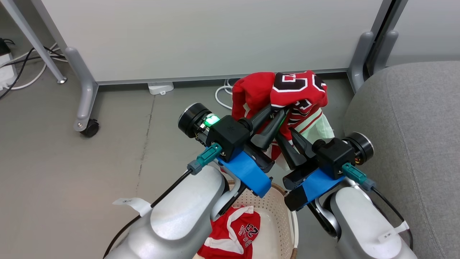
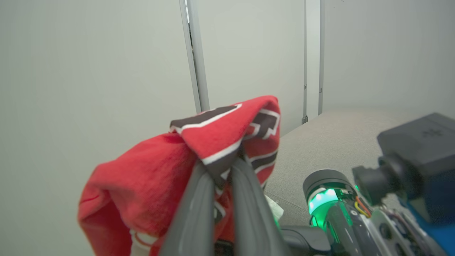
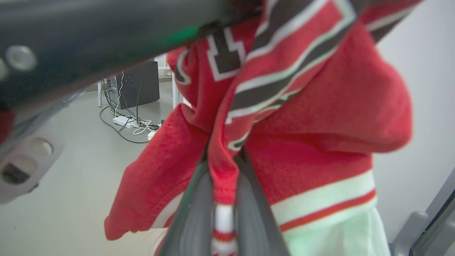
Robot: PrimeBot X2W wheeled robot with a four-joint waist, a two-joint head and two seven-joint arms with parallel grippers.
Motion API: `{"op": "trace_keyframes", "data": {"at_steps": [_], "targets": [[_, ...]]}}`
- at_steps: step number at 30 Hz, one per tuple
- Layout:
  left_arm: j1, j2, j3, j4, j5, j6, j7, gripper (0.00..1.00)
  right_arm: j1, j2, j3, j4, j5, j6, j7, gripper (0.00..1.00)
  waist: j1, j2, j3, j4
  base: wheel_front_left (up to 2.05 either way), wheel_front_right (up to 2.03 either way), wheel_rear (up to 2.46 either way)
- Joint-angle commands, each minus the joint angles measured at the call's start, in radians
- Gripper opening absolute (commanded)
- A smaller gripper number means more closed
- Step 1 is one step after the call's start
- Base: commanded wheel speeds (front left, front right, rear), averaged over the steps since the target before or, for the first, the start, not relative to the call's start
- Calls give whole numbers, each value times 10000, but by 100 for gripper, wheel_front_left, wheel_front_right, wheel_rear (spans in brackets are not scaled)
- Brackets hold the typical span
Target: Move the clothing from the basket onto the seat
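Red garment: raised above the floor, beyond the basket and left of the seat. Its large black, white-edged numerals are folded and not fully legible. A second red garment lies in the basket, marked "23"; I cannot read the lettering beside it.

My left gripper and right gripper are both clamped on the raised garment's fabric, tips close together.

The floor is grey. A pale partition panel on a castor stands behind.
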Motion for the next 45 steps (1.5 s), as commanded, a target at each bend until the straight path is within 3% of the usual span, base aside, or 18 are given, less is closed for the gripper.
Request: {"op": "trace_keyframes", "data": {"at_steps": [1, 10, 11, 12, 30, 45], "targets": [[-182, -34, 61, -12, 43, -17, -52, 0, -6, -35, 22, -24, 73, 5, -39, 0, -1, -1, 9, -7, 0, 0, 0], [-174, -33, 167, 70, 221, -17, -52, 0, 28, -24, 28, -77, 141, 5, -39, 0, -1, -1, 57, -52, 0, 0, 0], [-169, -32, 195, 84, 246, -17, -52, 27, 33, -24, 21, -82, 146, 5, -39, 0, -1, -1, 63, -54, 0, 0, 0], [-159, -33, 214, 94, 252, -17, -52, 100, 35, -27, 17, -89, 148, 5, -39, 0, -1, -1, 71, -56, 0, 0, 0], [-76, -44, 446, 149, 624, -17, -50, 100, 130, -85, -283, -225, 218, 5, -40, 0, -1, -1, 253, -184, 0, 0, 0], [-10, -24, 257, 261, 671, -17, -41, 100, 391, -224, -1274, -495, 124, 5, -45, 0, -1, -1, 679, -1406, 0, 0, 0]]}}
